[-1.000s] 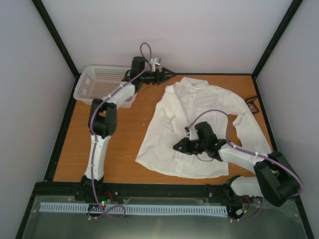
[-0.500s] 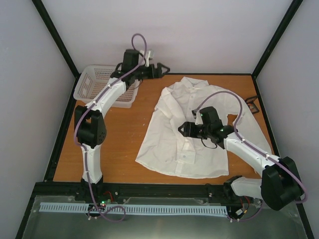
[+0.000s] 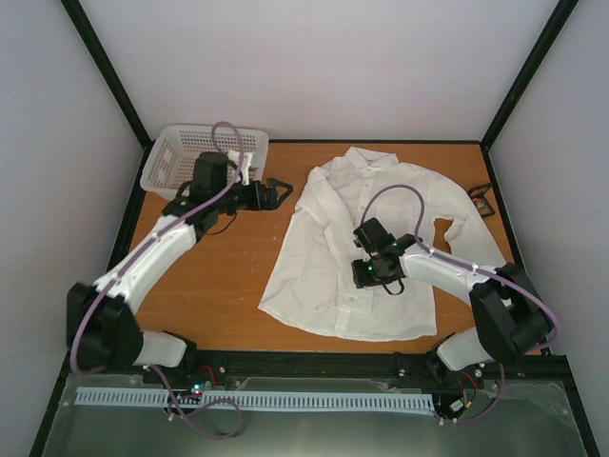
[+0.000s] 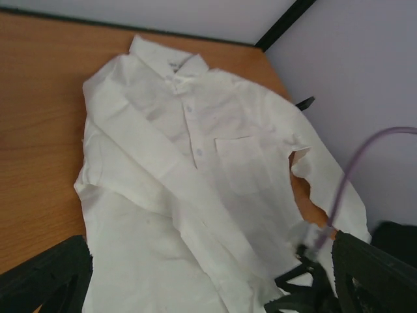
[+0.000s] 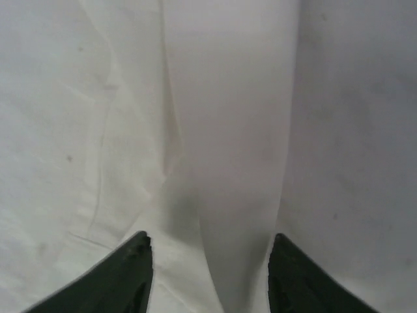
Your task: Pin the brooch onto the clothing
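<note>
The clothing, a white collared shirt (image 3: 376, 238), lies flat on the wooden table, collar at the back; its pocket and buttons show in the left wrist view (image 4: 195, 150). The brooch shows in no view. My left gripper (image 3: 279, 191) is open and empty, hovering above the table just left of the shirt's upper sleeve; its fingers (image 4: 45, 280) frame the shirt. My right gripper (image 3: 369, 278) is open and empty, pointing down close over the shirt's front, its fingers (image 5: 124, 274) either side of a fold of white cloth (image 5: 225, 163).
A white perforated basket (image 3: 186, 157) stands at the back left corner. A small black open-frame cube (image 3: 481, 200) sits at the right edge by the shirt's sleeve. Black frame posts border the table.
My left arm has swung from the back by the basket forward and slightly up to the shirt's left side. My right gripper has shifted right over the shirt's front and turned to point down.
</note>
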Tool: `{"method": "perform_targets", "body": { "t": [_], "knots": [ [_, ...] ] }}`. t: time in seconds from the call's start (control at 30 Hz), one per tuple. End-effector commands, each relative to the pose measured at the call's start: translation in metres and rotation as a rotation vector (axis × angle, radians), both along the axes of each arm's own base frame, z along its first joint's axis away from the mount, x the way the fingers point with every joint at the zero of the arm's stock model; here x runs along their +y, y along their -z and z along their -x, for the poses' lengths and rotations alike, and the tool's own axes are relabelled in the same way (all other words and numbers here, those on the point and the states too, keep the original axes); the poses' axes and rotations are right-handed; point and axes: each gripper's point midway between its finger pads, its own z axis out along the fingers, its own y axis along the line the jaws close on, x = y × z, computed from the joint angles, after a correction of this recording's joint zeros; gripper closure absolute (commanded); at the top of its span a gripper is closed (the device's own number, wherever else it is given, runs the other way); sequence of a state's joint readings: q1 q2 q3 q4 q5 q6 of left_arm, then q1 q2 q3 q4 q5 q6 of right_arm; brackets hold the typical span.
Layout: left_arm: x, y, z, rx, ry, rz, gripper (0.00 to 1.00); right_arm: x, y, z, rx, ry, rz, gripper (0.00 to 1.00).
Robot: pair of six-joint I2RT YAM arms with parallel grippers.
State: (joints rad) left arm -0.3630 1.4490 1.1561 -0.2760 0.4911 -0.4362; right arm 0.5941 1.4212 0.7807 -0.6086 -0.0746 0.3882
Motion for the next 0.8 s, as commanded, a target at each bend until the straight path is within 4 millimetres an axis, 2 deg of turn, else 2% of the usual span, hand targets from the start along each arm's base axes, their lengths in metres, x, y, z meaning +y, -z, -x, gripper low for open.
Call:
{"method": "perform_targets", "body": {
  "t": [0.0, 0.07, 0.1, 0.13, 0.27, 0.33, 0.4, 0.43, 0.47, 0.5, 0.53, 0.57, 0.63, 0.67, 0.77],
  "knots": [
    [0.02, -0.013, 0.028, -0.08, -0.036, -0.036, 0.0, -0.001, -0.004, -0.016, -0.043, 0.012, 0.093, 0.61],
    [0.03, -0.022, 0.04, -0.111, -0.061, -0.048, 0.0, 0.011, -0.013, -0.02, -0.049, -0.003, 0.069, 0.81],
    [0.035, -0.029, 0.045, -0.131, -0.077, -0.053, 0.0, 0.021, -0.019, -0.02, -0.051, -0.024, 0.04, 0.95],
    [0.042, -0.037, 0.049, -0.156, -0.105, -0.065, 0.0, 0.034, -0.027, -0.02, -0.055, -0.051, 0.007, 0.97],
    [0.065, -0.079, 0.067, -0.281, -0.181, -0.072, 0.0, 0.114, -0.082, -0.011, -0.034, -0.202, -0.311, 0.97],
    [0.075, -0.102, 0.077, -0.348, -0.212, -0.068, 0.0, 0.141, -0.112, -0.016, -0.066, -0.225, -0.395, 0.97],
    [0.084, -0.119, 0.084, -0.391, -0.25, -0.063, 0.0, 0.179, -0.138, -0.012, -0.065, -0.287, -0.544, 0.97],
    [0.087, -0.127, 0.089, -0.416, -0.256, -0.056, 0.0, 0.191, -0.143, -0.01, -0.041, -0.309, -0.585, 0.97],
    [0.089, -0.132, 0.092, -0.436, -0.257, -0.054, 0.0, 0.192, -0.144, -0.015, -0.04, -0.306, -0.563, 0.97],
    [0.091, -0.136, 0.095, -0.446, -0.262, -0.055, 0.0, 0.182, -0.137, -0.022, -0.062, -0.281, -0.476, 0.86],
    [0.092, -0.138, 0.097, -0.445, -0.266, -0.057, 0.0, 0.158, -0.127, -0.04, -0.145, -0.211, -0.324, 0.7],
    [0.093, -0.139, 0.098, -0.443, -0.267, -0.055, 0.0, 0.132, -0.116, -0.048, -0.184, -0.154, -0.197, 0.59],
    [0.093, -0.138, 0.103, -0.441, -0.261, -0.043, 0.0, 0.093, -0.096, -0.047, -0.186, -0.1, -0.065, 0.5],
    [0.092, -0.138, 0.104, -0.441, -0.258, -0.034, 0.0, 0.071, -0.077, -0.039, -0.154, -0.076, -0.002, 0.47],
    [0.087, -0.139, 0.107, -0.448, -0.234, 0.003, 0.0, 0.023, -0.04, -0.021, -0.095, -0.012, 0.167, 0.41]
  ]
}}
